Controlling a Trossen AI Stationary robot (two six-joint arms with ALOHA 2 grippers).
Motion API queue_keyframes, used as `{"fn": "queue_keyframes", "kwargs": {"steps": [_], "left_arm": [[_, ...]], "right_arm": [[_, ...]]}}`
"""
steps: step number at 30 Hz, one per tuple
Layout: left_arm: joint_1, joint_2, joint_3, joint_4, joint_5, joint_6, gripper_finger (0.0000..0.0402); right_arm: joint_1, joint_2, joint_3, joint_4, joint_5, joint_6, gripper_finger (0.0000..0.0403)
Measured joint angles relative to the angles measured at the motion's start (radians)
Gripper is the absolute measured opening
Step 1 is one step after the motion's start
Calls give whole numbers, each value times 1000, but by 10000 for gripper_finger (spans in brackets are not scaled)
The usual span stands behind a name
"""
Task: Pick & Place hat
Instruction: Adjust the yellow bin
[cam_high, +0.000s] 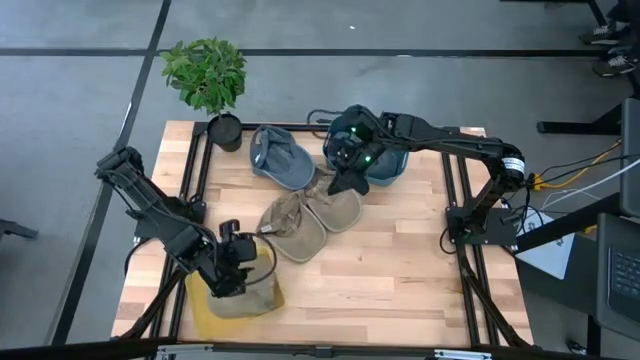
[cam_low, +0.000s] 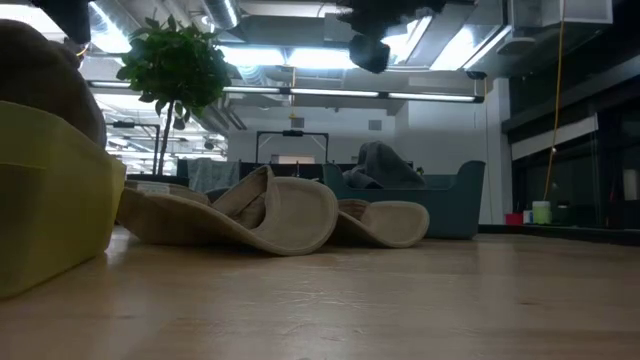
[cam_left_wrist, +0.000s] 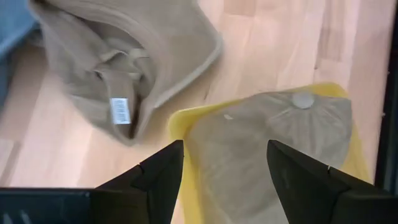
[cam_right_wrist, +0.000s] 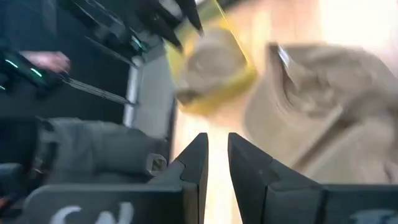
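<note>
Two dark fingers (cam_right_wrist: 196, 165) nearly together, nothing between them. Beyond, blurred: tan hat (cam_right_wrist: 208, 59) in a yellow bin (cam_right_wrist: 242, 78), beside another tan hat (cam_right_wrist: 317, 124).

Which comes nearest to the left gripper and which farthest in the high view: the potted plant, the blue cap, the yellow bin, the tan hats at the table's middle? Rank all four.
Measured from the left gripper:
1. Yellow bin, directly under it at the near left corner.
2. Tan hats, toward the table's middle.
3. Blue cap, beyond them, toward the far edge.
4. Potted plant, at the far left corner.
</note>
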Motion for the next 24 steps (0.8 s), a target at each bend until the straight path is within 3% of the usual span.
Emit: {"fn": "queue_keyframes", "kwargs": {"steps": [7,10,14,20,24], "left_arm": [[-5,-22,-12,-75,125,-53,207],[-14,-21,-57,-52,221,-1,187],[-12,-21,-112,-51,233,31,136],[31,-20,-152,39,247,194,19],[77,-20,-178,138,254,369,3]], "right_arm": [[53,-22,0,-219,298,-127,62],[73,-41,0,-243,361,-140,62],[98,-73,0,-261,404,-151,62],[115,-152,0,-353,491,-155,62],[116,-222,0,-392,547,-153,62]]}}
